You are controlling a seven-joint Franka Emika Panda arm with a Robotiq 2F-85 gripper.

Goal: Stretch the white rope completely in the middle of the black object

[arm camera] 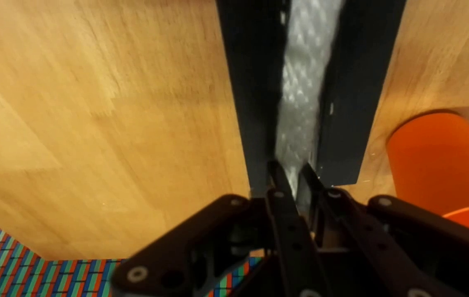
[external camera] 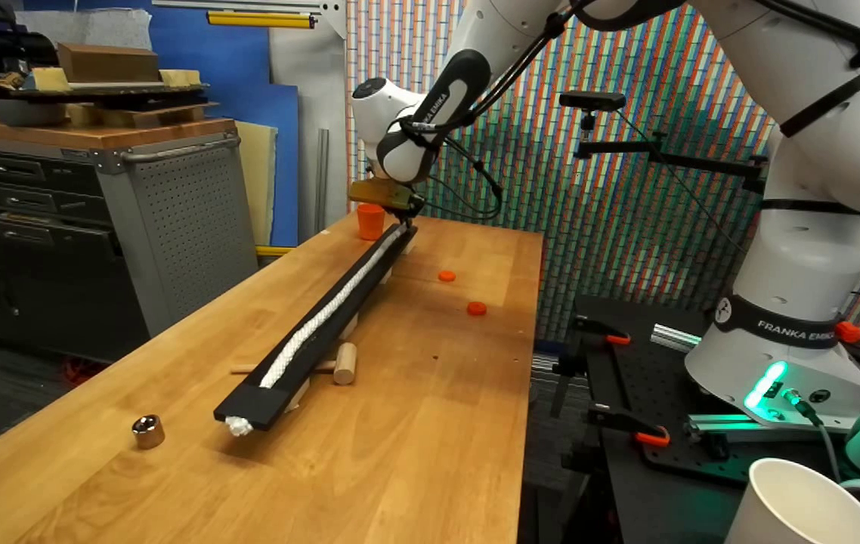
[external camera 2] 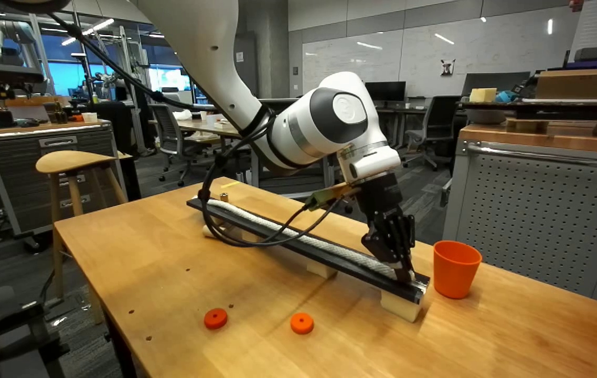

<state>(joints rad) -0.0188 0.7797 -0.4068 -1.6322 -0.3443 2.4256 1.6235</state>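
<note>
The white rope [external camera: 323, 313] lies lengthwise along the top of the long black bar [external camera: 252, 404], with a slight bend. A white rope end sticks out below the bar's near end in that exterior view. The rope [external camera 2: 351, 254] and bar [external camera 2: 361, 273] also show in the exterior view from the robot's far end. My gripper [external camera 2: 403, 270] points down at the bar's end near the orange cup; it also shows in an exterior view [external camera: 406, 219]. In the wrist view the fingertips [arm camera: 292, 167] pinch the rope [arm camera: 300, 90] over the bar [arm camera: 253, 103]. The pinched rope tip is mostly hidden.
An orange cup [external camera 2: 456, 269] stands close beside the gripped end, also in the wrist view [arm camera: 436, 156]. Pale blocks [external camera 2: 401, 306] hold the bar above the table. Two orange discs [external camera: 447, 276], a wooden mallet [external camera: 345, 364] and a metal ring [external camera: 148, 431] lie around it.
</note>
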